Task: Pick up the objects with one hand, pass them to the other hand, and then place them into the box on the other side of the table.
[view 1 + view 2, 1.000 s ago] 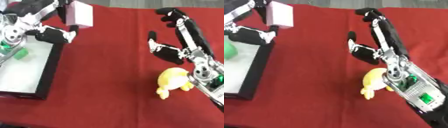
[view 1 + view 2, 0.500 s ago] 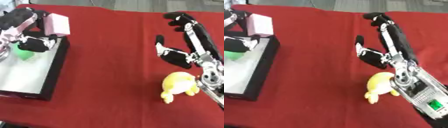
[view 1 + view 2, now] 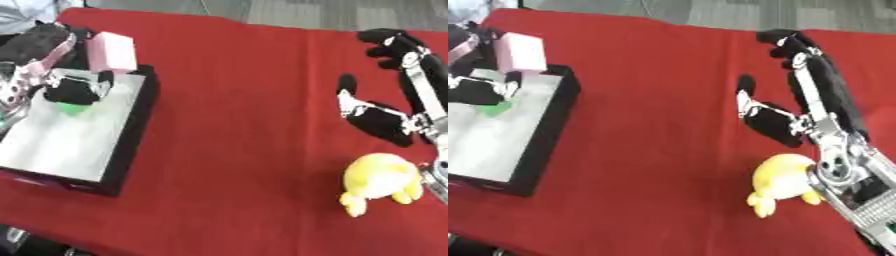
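Observation:
My left hand (image 3: 54, 70) is at the far left over the black-walled box (image 3: 131, 131), its fingers curled round a pink block (image 3: 112, 51) that stands upright at the box's far rim. Under the hand's thumb, a small green object (image 3: 75, 107) lies on the box's pale floor. On the right, my right hand (image 3: 776, 125) is open with straight fingers pointing away and holds nothing. A yellow plush toy (image 3: 782, 183) lies on the red cloth just in front of that hand, partly hidden by the wrist.
A red cloth (image 3: 236, 110) covers the table between the box and the right hand. The table's front edge runs across the lower left corner, just in front of the box. The silver right forearm (image 3: 859, 195) leaves at the lower right.
The left hand has carried the pink block leftward and lower, from above the cloth to the box's far rim. The whole view has shifted too. The right hand stays open.

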You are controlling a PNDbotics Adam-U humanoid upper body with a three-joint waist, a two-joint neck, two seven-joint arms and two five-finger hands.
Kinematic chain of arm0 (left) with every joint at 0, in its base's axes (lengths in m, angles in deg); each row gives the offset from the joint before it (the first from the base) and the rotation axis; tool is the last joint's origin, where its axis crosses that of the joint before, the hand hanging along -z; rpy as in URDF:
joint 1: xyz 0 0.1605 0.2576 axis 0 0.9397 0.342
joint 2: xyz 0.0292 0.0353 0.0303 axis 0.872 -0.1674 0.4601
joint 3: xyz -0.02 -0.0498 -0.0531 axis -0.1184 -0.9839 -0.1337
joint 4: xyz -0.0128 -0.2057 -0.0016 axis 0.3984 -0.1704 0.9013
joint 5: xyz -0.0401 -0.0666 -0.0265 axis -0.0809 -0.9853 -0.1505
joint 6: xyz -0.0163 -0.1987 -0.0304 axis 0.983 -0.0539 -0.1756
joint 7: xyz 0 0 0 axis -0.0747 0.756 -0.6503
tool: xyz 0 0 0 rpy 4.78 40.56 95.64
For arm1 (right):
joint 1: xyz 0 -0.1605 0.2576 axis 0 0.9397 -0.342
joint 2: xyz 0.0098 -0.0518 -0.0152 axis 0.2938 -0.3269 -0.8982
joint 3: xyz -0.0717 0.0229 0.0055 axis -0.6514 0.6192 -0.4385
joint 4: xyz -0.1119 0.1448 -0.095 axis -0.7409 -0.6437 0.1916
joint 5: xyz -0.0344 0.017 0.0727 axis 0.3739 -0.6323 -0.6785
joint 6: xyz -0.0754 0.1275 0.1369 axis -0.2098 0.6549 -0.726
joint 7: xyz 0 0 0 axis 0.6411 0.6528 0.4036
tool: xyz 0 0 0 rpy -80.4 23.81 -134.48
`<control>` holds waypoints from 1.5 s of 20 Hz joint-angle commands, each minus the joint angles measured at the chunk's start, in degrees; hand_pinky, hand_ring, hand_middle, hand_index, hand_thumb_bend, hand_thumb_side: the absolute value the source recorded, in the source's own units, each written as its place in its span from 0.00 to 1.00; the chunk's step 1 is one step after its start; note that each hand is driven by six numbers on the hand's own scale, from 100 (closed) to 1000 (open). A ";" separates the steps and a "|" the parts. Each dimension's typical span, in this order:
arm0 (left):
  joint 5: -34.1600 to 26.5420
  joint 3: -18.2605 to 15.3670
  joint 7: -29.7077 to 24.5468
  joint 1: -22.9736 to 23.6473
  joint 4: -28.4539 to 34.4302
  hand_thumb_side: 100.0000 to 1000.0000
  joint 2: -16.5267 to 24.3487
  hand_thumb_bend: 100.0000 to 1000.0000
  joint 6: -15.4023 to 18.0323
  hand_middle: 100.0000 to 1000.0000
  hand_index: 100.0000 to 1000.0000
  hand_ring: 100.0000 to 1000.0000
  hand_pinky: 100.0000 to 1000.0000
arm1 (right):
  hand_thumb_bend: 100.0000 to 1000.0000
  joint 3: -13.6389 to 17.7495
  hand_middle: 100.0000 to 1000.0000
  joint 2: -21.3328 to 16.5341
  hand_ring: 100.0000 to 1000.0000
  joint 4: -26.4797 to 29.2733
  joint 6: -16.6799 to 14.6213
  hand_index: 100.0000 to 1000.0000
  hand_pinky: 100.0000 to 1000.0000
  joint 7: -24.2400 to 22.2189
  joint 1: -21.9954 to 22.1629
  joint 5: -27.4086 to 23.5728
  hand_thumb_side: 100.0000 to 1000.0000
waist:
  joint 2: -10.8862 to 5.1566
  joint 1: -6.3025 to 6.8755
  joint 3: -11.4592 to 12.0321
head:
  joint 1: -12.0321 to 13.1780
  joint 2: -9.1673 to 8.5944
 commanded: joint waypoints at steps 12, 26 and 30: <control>2.80 -1.42 -0.37 1.11 -4.59 0.24 2.02 0.00 0.18 0.53 0.60 0.73 0.94 | 0.00 1.33 0.86 -0.83 0.82 1.19 -0.57 0.85 0.80 1.52 -0.41 -1.35 0.02 | -0.69 -1.27 -0.13 | 1.55 -0.06; 15.12 -1.85 -17.39 0.94 -6.24 0.52 1.47 0.43 1.33 0.78 0.93 0.93 1.00 | 0.00 1.37 0.87 -0.97 0.81 1.19 -0.93 0.85 0.80 1.89 -0.20 -1.76 0.05 | -0.66 -1.02 -0.20 | 1.40 -0.33; 15.06 -1.96 -17.82 0.66 -5.96 0.43 1.40 0.43 1.50 0.78 0.92 0.93 1.00 | 0.00 1.34 0.87 -1.09 0.81 1.19 -1.02 0.85 0.80 1.85 -0.16 -1.75 0.06 | -0.71 -0.97 -0.15 | 1.50 -0.32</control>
